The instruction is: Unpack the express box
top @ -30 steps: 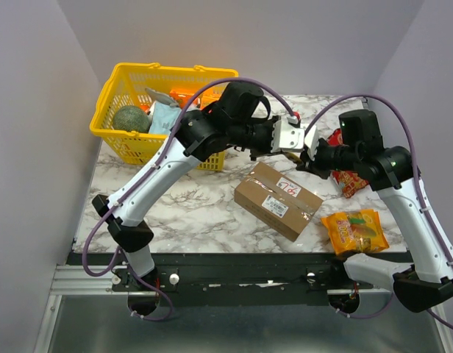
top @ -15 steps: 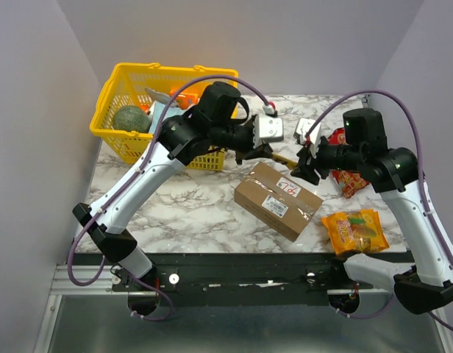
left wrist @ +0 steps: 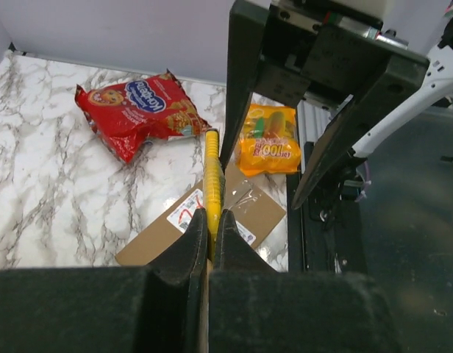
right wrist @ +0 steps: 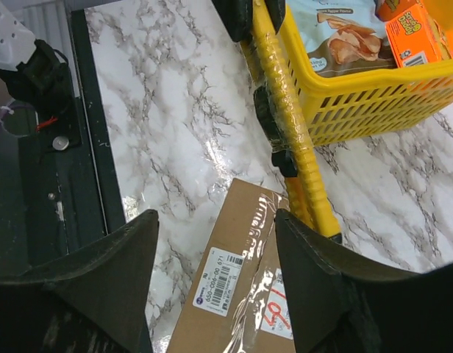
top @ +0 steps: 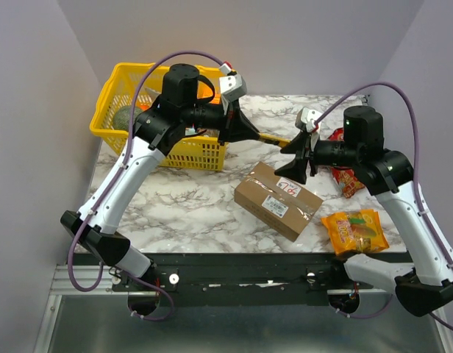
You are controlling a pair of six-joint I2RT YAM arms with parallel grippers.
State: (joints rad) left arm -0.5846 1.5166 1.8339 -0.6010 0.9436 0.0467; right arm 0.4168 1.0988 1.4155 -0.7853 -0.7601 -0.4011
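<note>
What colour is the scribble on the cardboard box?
Red, on a white sticker atop the express box; top external view shows it best.

The express box (top: 256, 193) is matt brown cardboard under wrinkled, glossy clear tape, with a white paper label. The table (top: 190, 213) looks like smooth marble. The basket (top: 131, 67) is yellow plastic lattice. Shiny clear film wraps a yellow tool (right wrist: 285, 110). The red snack bag (left wrist: 134, 107) is glossy.

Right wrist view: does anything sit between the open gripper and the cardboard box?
Yes. A yellow stick, pinched in the left gripper, slants beneath the right gripper across one edge of the box.
</note>
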